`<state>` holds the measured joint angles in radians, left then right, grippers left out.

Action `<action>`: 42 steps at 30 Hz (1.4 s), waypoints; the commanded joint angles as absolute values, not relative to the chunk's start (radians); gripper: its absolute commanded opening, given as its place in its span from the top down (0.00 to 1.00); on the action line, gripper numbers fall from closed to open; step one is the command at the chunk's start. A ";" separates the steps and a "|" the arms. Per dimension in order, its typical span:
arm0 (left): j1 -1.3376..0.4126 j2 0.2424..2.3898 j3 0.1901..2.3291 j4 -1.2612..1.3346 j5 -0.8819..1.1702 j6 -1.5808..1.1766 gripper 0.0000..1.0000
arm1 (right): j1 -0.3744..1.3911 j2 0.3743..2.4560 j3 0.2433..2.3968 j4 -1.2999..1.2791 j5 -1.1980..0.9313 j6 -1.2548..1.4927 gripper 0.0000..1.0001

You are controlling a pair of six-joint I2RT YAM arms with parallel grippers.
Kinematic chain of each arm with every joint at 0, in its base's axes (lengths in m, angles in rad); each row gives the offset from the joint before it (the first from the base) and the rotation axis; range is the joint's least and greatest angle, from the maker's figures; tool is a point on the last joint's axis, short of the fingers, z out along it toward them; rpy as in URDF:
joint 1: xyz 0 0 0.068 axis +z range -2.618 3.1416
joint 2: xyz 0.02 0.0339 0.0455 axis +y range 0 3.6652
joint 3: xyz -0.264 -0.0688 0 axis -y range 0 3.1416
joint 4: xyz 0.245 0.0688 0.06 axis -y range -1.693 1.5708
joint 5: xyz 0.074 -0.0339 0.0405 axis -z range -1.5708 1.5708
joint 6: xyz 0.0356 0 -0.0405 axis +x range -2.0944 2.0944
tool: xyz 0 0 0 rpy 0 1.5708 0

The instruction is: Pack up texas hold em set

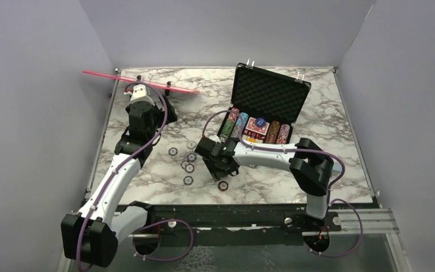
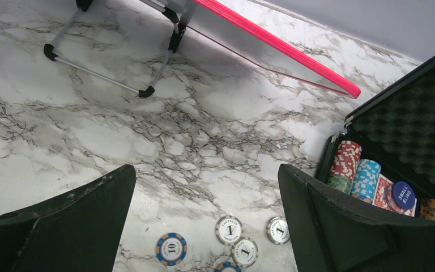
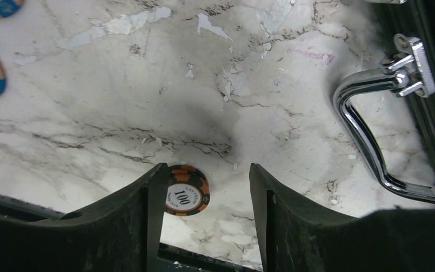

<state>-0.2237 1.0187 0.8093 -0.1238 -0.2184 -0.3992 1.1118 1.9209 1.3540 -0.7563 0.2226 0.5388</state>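
Lying flat on the bench [image 3: 147, 85] near the open case [image 1: 269, 93], the orange chip [image 3: 187, 197] is judged light, rigid and slick, best pinched across its rim by the right tool [image 3: 207, 175], seen part-open astride it and empty, while the left tool [image 2: 207, 173] is spread wide, empty.

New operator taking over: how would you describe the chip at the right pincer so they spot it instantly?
Start at the open black case and come toward the near edge, past its chrome handle. A lone chip lies between the fingers of the right pincer. It is orange and black, marked 100; the chips further left are blue or grey.
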 commanded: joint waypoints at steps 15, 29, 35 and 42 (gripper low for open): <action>-0.219 0.999 0.818 -0.119 -0.239 -0.396 0.01 | 1.147 1.873 1.298 -0.727 0.129 0.528 0.29; -0.219 0.997 0.820 -0.120 -0.242 -0.396 0.01 | 1.147 1.972 1.299 -0.749 0.141 0.555 0.55; -0.219 0.999 0.819 -0.117 -0.238 -0.395 0.01 | 1.147 1.959 1.305 -0.767 0.186 0.585 0.71; -0.219 1.006 0.818 -0.115 -0.224 -0.396 0.01 | 1.147 1.856 1.306 -0.740 0.247 0.618 0.74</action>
<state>-0.2237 1.0187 0.8093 -0.1238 -0.2188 -0.3992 1.1408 1.9202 1.3098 -0.7410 0.1577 0.5838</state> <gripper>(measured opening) 0.990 0.431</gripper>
